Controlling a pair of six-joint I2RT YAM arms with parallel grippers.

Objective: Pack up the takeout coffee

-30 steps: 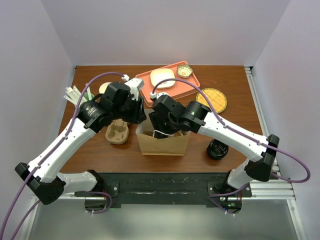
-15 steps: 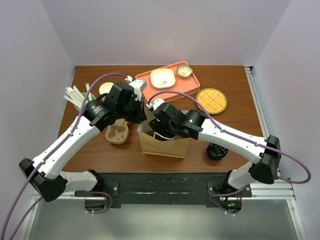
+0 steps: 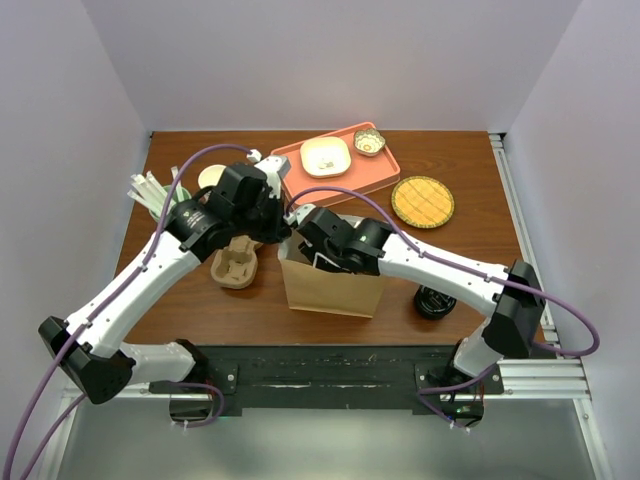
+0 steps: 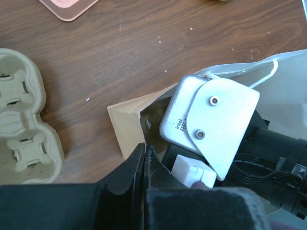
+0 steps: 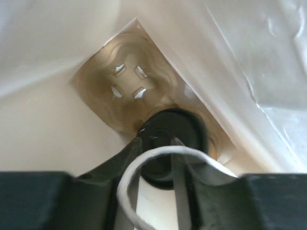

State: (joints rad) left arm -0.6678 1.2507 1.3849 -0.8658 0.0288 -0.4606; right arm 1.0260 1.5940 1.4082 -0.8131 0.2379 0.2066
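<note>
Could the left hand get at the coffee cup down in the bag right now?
Probably not: the left hand seems shut on the rim of the paper bag, and the right arm fills the opening above the takeout coffee.

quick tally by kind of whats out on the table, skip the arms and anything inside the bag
paper bag: 1
pulp cup carrier: 1
tray: 1
plates: 2 (square cream plate, round yellow plate)
small bowl: 1
cup stack: 1
bunch of white sticks: 1
black round piece: 1
total: 9
</note>
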